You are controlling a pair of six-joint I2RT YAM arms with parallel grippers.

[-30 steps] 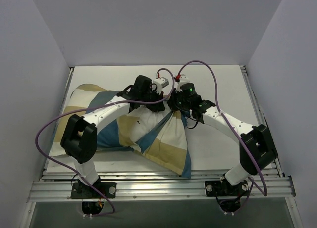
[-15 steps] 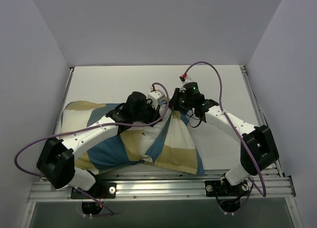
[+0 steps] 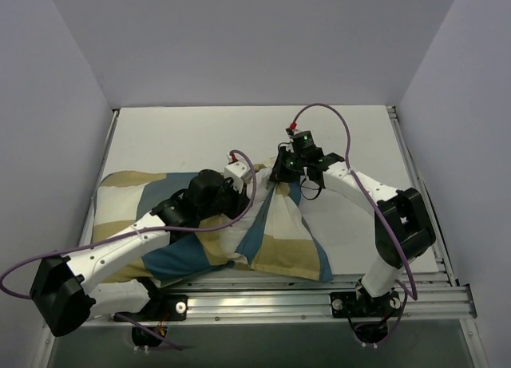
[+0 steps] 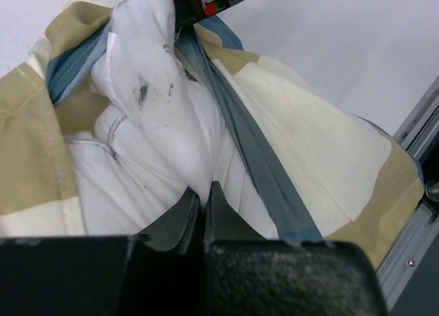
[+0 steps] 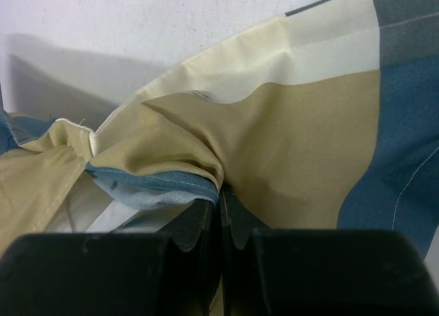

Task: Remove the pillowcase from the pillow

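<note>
White cushion meets checked cotton: the left end effector point(image 4: 203, 199), clenched on a smudged corner of the pillow point(image 4: 158, 117), has drawn away from the right end effector point(image 5: 221, 205) within the past second, and its arm now stretches long. The right end effector, pinched tight on the blue hem of the pillowcase point(image 3: 279, 240), has barely shifted. The cover rises in a ridge toward that right end effector. The pillow's corner pokes from the opening just beside the right end effector. Most of it appears still inside, so the extraction looks barely begun.
</note>
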